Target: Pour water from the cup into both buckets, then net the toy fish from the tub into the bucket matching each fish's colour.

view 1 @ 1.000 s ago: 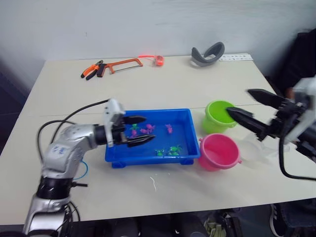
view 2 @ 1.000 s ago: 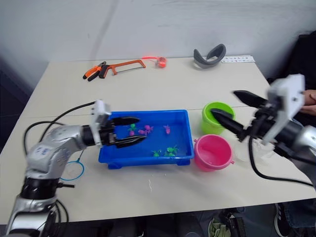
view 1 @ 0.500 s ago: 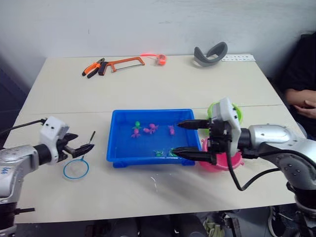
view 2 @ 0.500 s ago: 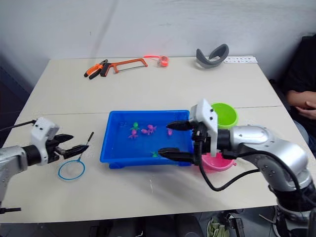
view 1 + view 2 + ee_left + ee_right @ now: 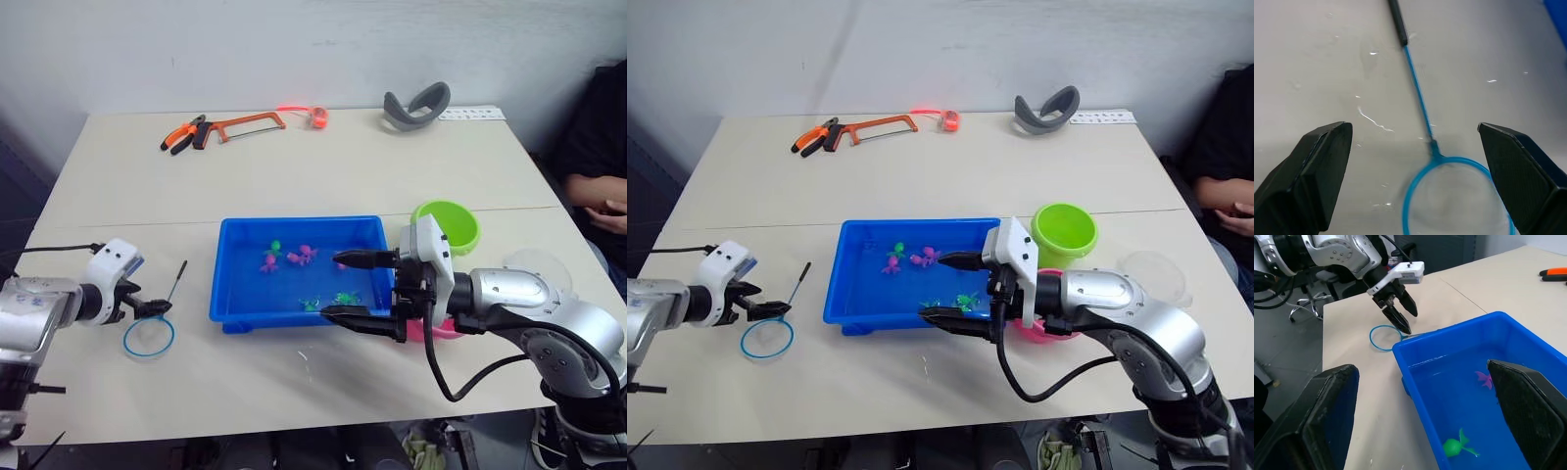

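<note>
Netting looks like the step in hand: the left gripper [image 5: 152,307], jaws spread and empty, hovers at the left of the frame over the small blue net [image 5: 1422,110] lying on the table [image 5: 343,166]. Next it should close on the handle. The right gripper [image 5: 348,286], also spread wide, hangs over the tub [image 5: 227,294] at centre, where the toy fish [image 5: 306,255] float. The left wrist view alone shows water droplets beside the net.

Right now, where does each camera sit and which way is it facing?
Left eye view: on the head, looking down over the table; both arms show, right end effector open at the tub.
Right eye view: same scene as the left eye.
Left wrist view: looks along open fingers at the net.
Right wrist view: looks across the tub at the left end effector; shares the net with the left wrist view.
</note>
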Available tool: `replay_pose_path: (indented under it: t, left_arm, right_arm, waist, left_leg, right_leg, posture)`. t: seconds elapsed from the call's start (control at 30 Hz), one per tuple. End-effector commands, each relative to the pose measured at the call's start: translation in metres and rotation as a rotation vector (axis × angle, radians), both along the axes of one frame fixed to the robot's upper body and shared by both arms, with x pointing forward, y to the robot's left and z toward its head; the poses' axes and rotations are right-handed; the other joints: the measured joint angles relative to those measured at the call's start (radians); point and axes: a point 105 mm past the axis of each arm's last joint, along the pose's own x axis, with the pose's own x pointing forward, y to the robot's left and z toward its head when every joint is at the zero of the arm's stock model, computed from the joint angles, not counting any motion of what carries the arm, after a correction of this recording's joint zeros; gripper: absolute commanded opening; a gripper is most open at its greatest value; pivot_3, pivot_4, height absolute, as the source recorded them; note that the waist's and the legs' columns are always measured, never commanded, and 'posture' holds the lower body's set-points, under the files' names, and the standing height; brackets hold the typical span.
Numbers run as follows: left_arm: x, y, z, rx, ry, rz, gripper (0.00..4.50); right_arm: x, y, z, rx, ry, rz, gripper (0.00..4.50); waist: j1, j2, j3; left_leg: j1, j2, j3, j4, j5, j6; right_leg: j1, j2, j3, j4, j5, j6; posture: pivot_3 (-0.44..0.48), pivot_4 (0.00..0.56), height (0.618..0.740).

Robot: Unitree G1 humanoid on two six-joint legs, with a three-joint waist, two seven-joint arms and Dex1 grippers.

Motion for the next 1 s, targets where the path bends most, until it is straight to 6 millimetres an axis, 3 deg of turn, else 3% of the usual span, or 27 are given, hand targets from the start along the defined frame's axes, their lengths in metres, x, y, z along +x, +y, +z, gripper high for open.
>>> replay_pose_path:
  t: [0.03,0.23,0.37,0.63,0.77,0.87,1.0]
  left_arm:
    - [0.004,0.002,-0.007,0.032,0.029,-0.004,4.50]
    - [0.014,-0.004,-0.021,0.050,0.071,-0.016,4.50]
    - [0.014,-0.006,-0.030,0.075,0.092,-0.040,3.35]
    - [0.017,-0.018,-0.037,0.025,0.097,-0.055,0.11]
    - [0.023,-0.007,-0.028,0.024,0.053,-0.056,0.11]
    - [0.033,-0.007,-0.008,-0.024,-0.019,-0.113,0.11]
    - [0.046,-0.007,0.041,-0.051,-0.142,-0.202,0.11]
  right_arm:
    - [-0.006,0.001,0.010,0.029,-0.043,-0.008,4.44]
    - [-0.006,0.000,0.012,0.051,-0.045,-0.048,4.44]
    - [-0.006,-0.002,0.015,0.061,-0.053,-0.069,4.50]
    - [-0.009,-0.004,0.015,0.054,-0.053,-0.088,4.50]
    - [-0.016,-0.007,0.010,0.030,-0.004,-0.048,4.50]
    - [-0.019,-0.011,0.012,0.014,0.011,-0.029,4.50]
    - [-0.015,-0.018,0.018,-0.026,-0.004,-0.026,4.50]
  waist:
    - [-0.002,0.000,0.000]
    - [0.001,-0.001,0.000]
    - [0.008,-0.001,0.000]
    - [0.020,0.003,-0.003]
    - [0.023,0.003,-0.003]
    - [0.022,0.003,-0.003]
    - [0.022,-0.002,-0.001]
  left_leg:
    - [0.000,0.000,0.002,0.000,0.000,0.000]
    - [-0.006,0.001,0.006,0.005,0.004,0.000]
    - [-0.006,0.001,0.006,0.009,0.004,0.001]
    - [-0.004,0.000,0.006,0.009,0.004,0.002]
    - [-0.004,0.000,0.006,0.010,0.004,0.002]
    - [-0.004,0.000,0.006,0.010,0.004,0.002]
    - [-0.008,0.000,0.004,0.012,0.004,0.003]
  right_leg:
    - [-0.002,0.000,0.000,0.001,0.000,0.000]
    - [-0.012,0.002,0.000,0.009,0.000,0.000]
    - [-0.011,0.002,0.001,0.011,0.000,0.001]
    - [-0.009,0.001,0.001,0.012,0.001,0.001]
    - [-0.009,0.001,0.001,0.012,0.001,0.001]
    - [-0.009,0.001,0.001,0.013,0.001,0.001]
    - [-0.011,0.001,-0.001,0.013,0.001,0.001]
  posture:
    - [0.000,0.150,0.740]
    - [0.000,0.150,0.740]
    - [0.000,0.150,0.740]
    - [0.000,0.150,0.740]
    - [0.000,0.150,0.740]
    - [0.000,0.150,0.740]
    - [0.000,0.150,0.740]
